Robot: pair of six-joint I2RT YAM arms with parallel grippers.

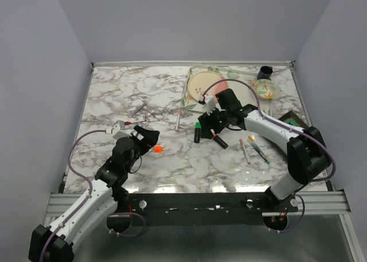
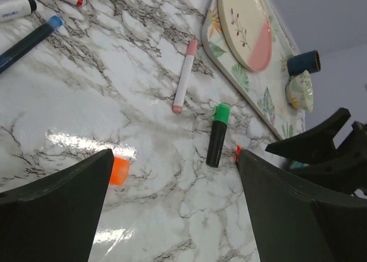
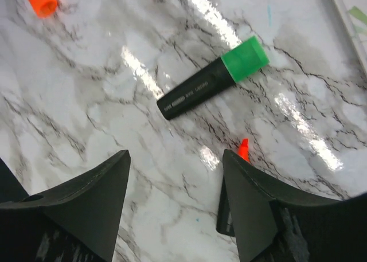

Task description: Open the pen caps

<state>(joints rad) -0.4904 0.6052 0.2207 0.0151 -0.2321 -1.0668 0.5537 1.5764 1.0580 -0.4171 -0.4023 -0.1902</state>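
Left hand [image 2: 175,159]: fingers wide apart, nothing between them, over the marble tabletop [image 1: 114,96]. Orange cap [image 2: 119,170] lies loose on the tabletop just beside the left finger's tip, off any pen.

Right hand [image 3: 175,159]: fingers apart, holding nothing, over the middle of the tabletop. Uncapped highlighter [image 3: 225,213] lies by its right finger, black barrel, bare orange tip pointing away from the camera; most of the barrel is hidden behind the finger.

Green-capped highlighter [image 3: 198,90] lies flat ahead of the right hand, apart from both fingers, with green cap [image 3: 246,58] on. In the top view it sits just left of the uncapped highlighter.

Pink pen [image 2: 184,75]: white barrel, pink at both ends, lying farther out, to the left of the highlighters. Plate [image 2: 246,24] rests on the tray; bowl [image 2: 301,90] and dark cup [image 2: 304,61] stand at the tray's far right end.

Blue pen [image 2: 28,41] lies on the tabletop's left side, near the left arm. Two thin pens [image 1: 245,149] lie side by side on the right, near the right arm, caps too small to judge.
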